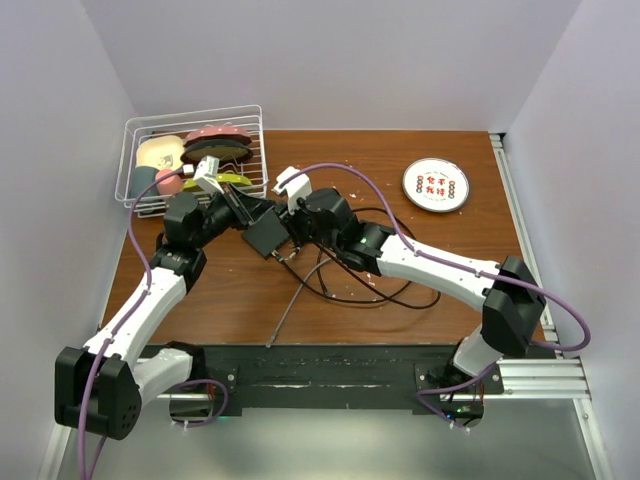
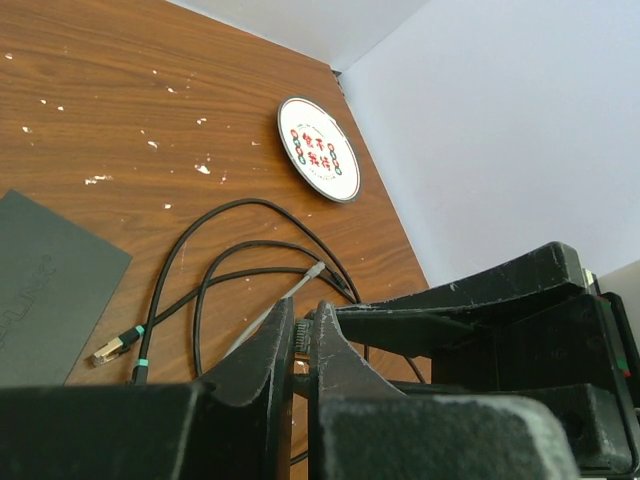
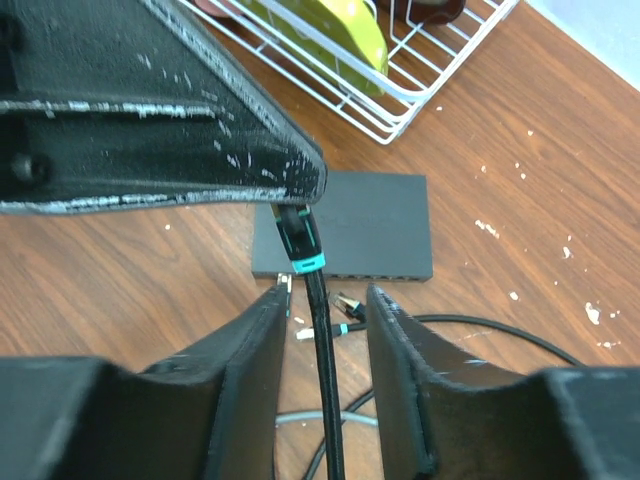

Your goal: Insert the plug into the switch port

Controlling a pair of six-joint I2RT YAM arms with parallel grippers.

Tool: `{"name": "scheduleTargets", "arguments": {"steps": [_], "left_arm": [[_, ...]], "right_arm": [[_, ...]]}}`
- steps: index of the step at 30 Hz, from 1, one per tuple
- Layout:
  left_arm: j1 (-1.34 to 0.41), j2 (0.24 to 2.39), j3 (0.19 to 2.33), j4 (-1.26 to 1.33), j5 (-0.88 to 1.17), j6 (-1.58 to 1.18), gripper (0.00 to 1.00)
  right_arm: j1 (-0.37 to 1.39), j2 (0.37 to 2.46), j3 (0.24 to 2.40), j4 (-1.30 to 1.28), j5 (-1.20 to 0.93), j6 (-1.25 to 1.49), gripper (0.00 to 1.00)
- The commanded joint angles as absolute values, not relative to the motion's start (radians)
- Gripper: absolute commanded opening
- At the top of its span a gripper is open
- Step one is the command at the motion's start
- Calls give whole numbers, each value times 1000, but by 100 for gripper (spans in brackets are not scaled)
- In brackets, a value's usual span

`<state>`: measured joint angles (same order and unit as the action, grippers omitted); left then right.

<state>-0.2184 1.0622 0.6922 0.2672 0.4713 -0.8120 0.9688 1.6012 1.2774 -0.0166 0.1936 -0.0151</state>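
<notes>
Task stage: early-middle; the plug [image 3: 300, 240] is picked up but not seated in any socket.
Done: the left gripper [image 2: 303, 338] has its fingers pressed together, clamped on the plug just ahead of its teal band.
Plug position: hanging from that fingertip, over the near corner of the switch [image 3: 365, 215].
Switch port: the row of sockets [image 3: 372, 273] runs along the long edge facing the right arm, and all look empty.
Right gripper [image 3: 328, 297]: fingers apart, 1 on each side of the cable [image 3: 322, 370] below the plug, with a gap showing on both sides.
Left to do: probably a grip on the cable or plug, lining the tip up with 1 socket, then a push in.
Clutter: a 2nd loose plug [image 3: 345, 302] lies just in front of the sockets, with cable loops to the near right.
Edges: the wire basket [image 3: 397, 95] sits just beyond the switch, on the far left.
Open room: bare table [image 1: 220, 305] lies near left; the white disc [image 1: 436, 185] is well apart, far right.
Risk: the 2 arms crowd each other over the switch.
</notes>
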Motion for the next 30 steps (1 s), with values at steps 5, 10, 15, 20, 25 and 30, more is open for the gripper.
{"name": "scheduleTargets", "arguments": {"steps": [5, 10, 15, 20, 25, 30], "left_arm": [[-219, 1063, 735, 293, 497, -807, 0], [-219, 1060, 735, 295, 506, -808, 0], [-219, 1057, 735, 298, 506, -811, 0], [-219, 1058, 735, 307, 522, -807, 0], [-215, 1040, 761, 238, 450, -723, 100], [-212, 983, 778, 112, 290, -615, 100]], "right_arm": [[974, 1600, 1321, 69, 232, 28, 31], [974, 1620, 1328, 74, 236, 32, 16], [974, 1634, 1325, 81, 236, 35, 0], [974, 1621, 1302, 89, 245, 34, 0], [974, 1594, 1273, 66, 250, 29, 0], [971, 1585, 1230, 64, 264, 29, 0]]}}
